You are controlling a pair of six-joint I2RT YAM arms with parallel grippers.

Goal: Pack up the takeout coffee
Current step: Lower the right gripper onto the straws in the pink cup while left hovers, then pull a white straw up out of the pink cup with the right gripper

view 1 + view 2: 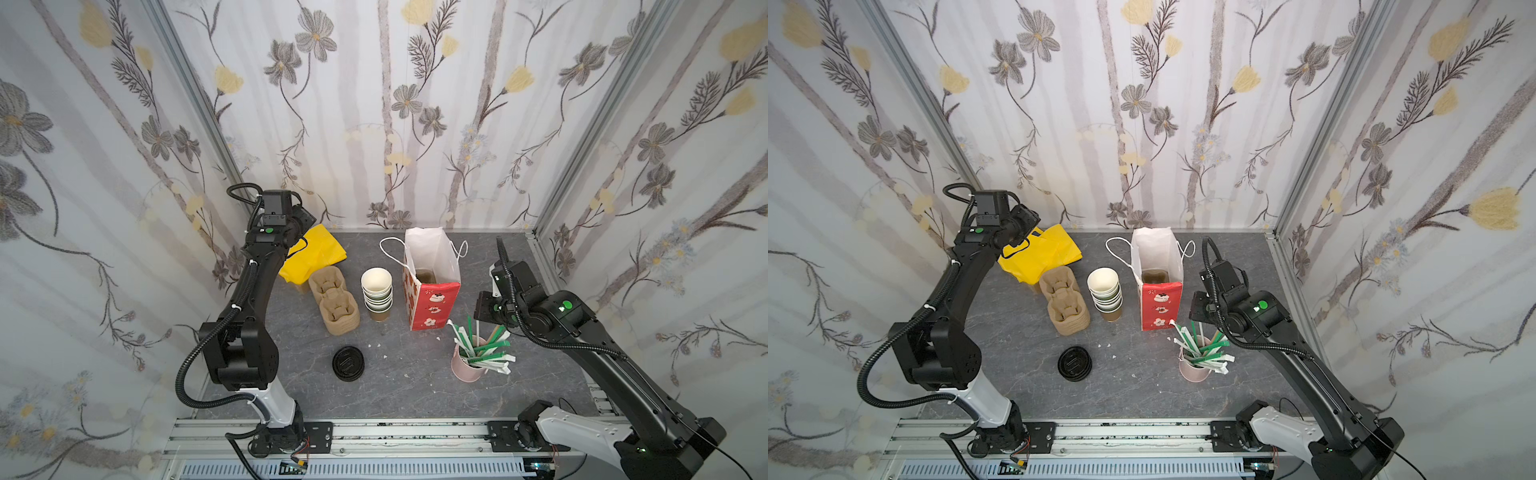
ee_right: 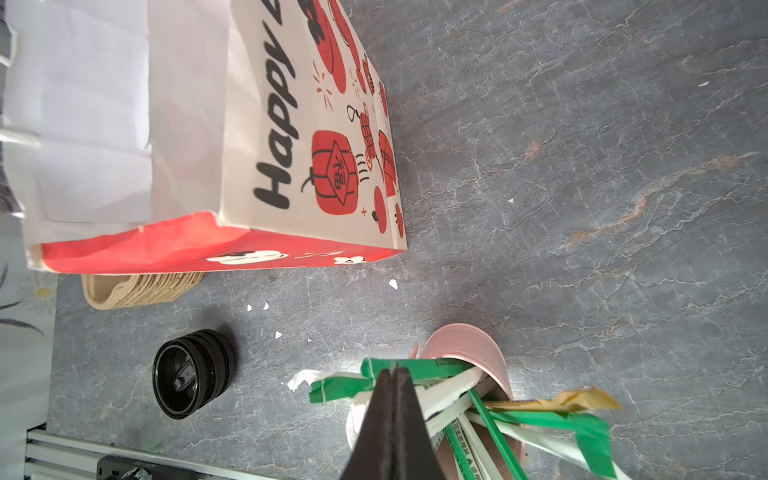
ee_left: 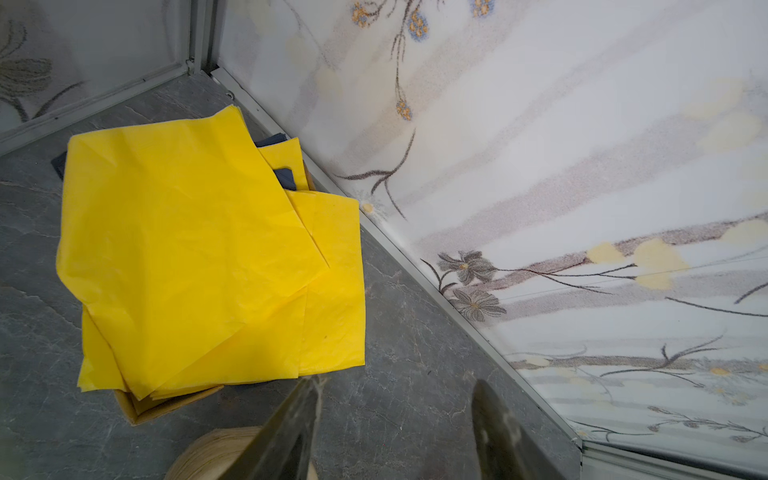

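In both top views the bag [image 1: 432, 299] stands open on the surface [image 1: 415, 395]. Something brownish lies at its bottom, but I cannot tell what. No lidded coffee shows anywhere, only the cup stack [image 1: 376, 291] and loose lids [image 1: 348, 363]. The left gripper [image 1: 306, 222] hangs at the back corner over yellow sheets [image 1: 320, 253]. The right gripper [image 1: 478, 321] is down at the straws [image 1: 484, 351] in a pink cup [image 1: 463, 370].

In the left wrist view, the left gripper's jaws stand apart and empty above bare surface beside the sheets.

In the right wrist view, the right gripper is closed, its tips at a green-wrapped straw. Whether it pinches the straw I cannot tell.

The step looks like fetching a straw for the bag. The next move calls for a straight lift clear of the other straws without tipping the pink cup, then a carry to the bag's mouth.
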